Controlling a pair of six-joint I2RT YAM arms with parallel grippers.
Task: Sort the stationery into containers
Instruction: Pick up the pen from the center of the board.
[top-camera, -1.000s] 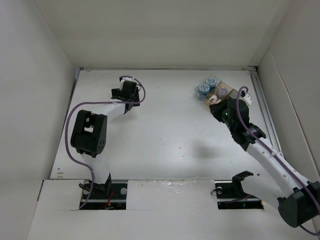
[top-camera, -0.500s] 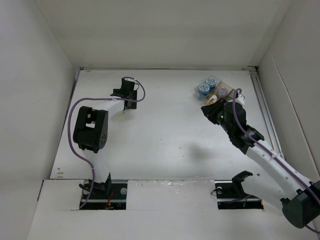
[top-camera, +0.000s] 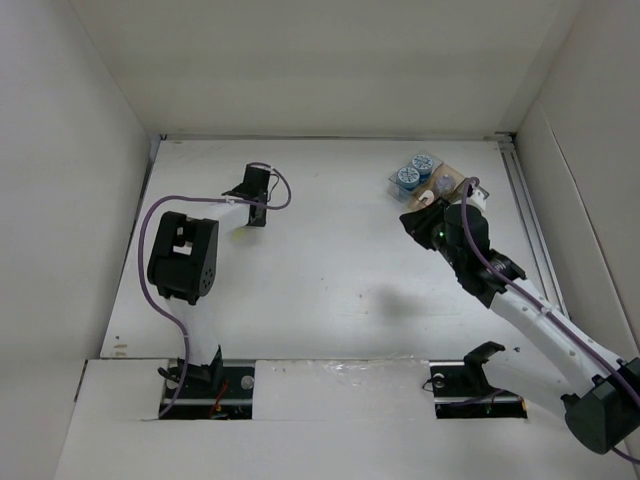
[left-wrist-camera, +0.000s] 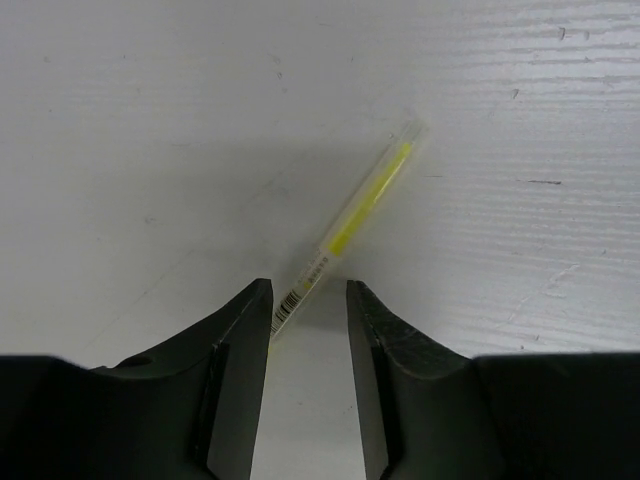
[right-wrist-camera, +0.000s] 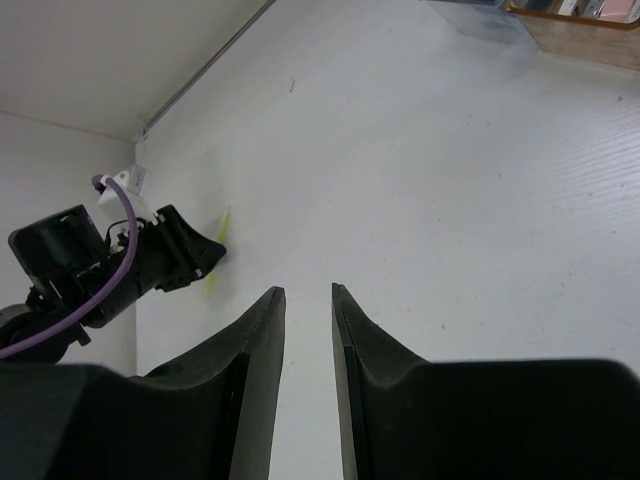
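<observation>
A slim yellow pen (left-wrist-camera: 365, 200) lies flat on the white table, slanting up to the right. Its barcoded lower end sits between the tips of my left gripper (left-wrist-camera: 310, 288), against the left finger (left-wrist-camera: 250, 320). The jaws stand narrowly apart, with a gap wider than the pen. From above, that gripper (top-camera: 256, 216) is left of the middle of the table. The clear organizer tray (top-camera: 447, 183) stands at the far right with two blue-and-white rolls (top-camera: 407, 177) in it. My right gripper (right-wrist-camera: 308, 292) hangs just in front of the tray (right-wrist-camera: 575, 35), slightly open and empty.
White walls close in the table on the left, back and right. A rail (top-camera: 530, 220) runs along the right edge beside the tray. The right wrist view shows the left gripper (right-wrist-camera: 185, 258) and the yellow pen (right-wrist-camera: 217, 252) across the table.
My left gripper has come down over the pen's end and its jaws have narrowed a lot. My right gripper has drawn back from the tray toward the table's middle.
</observation>
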